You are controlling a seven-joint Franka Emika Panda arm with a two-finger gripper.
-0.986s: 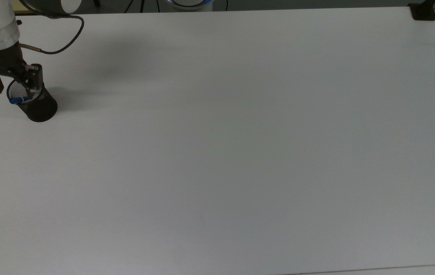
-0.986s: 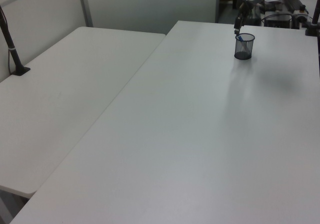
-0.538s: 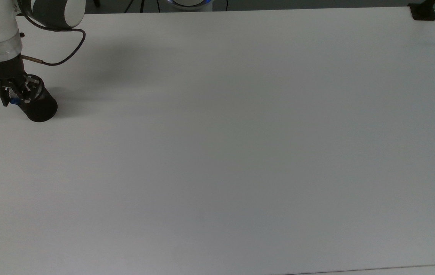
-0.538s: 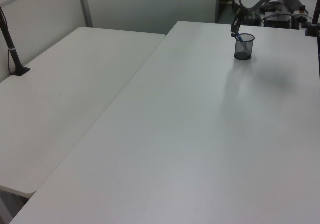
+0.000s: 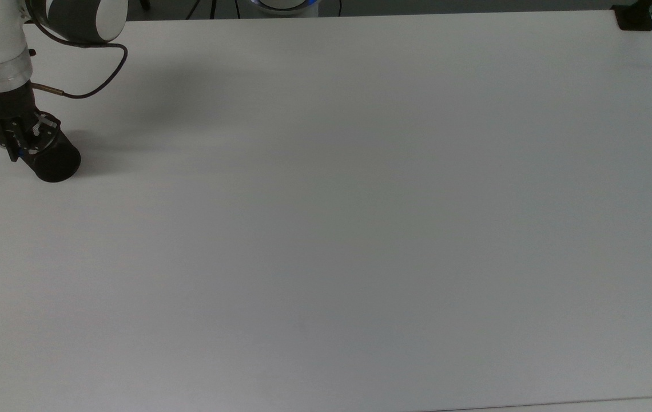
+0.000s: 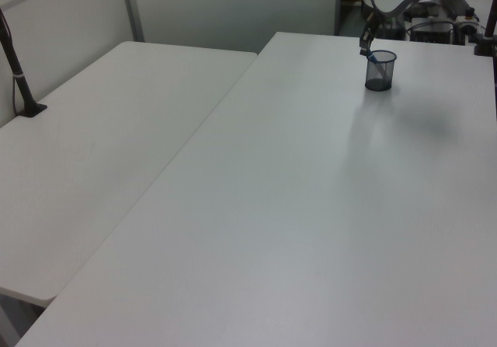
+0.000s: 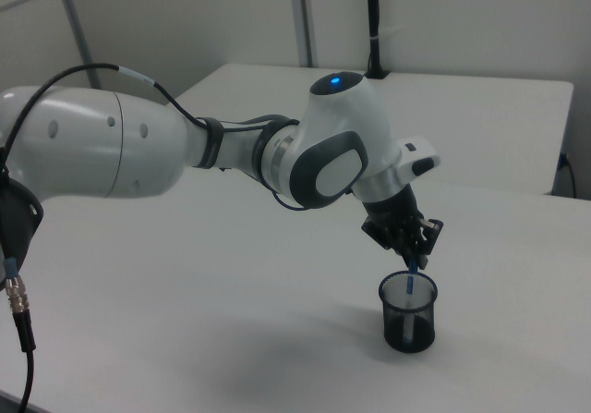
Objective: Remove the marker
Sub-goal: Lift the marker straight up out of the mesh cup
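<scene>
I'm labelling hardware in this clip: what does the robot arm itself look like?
The arm has glossy white rounded shells with dark grey joint sections and a blue light on top of one joint. A thin black cable loops along it. The gripper is black, with two slim fingers.

The pincer (image 5: pixel 17 150) has closed from spread fingers onto the marker (image 7: pixel 412 270), and the cup (image 5: pixel 51 161) has shifted slightly toward the surface's corner.
</scene>
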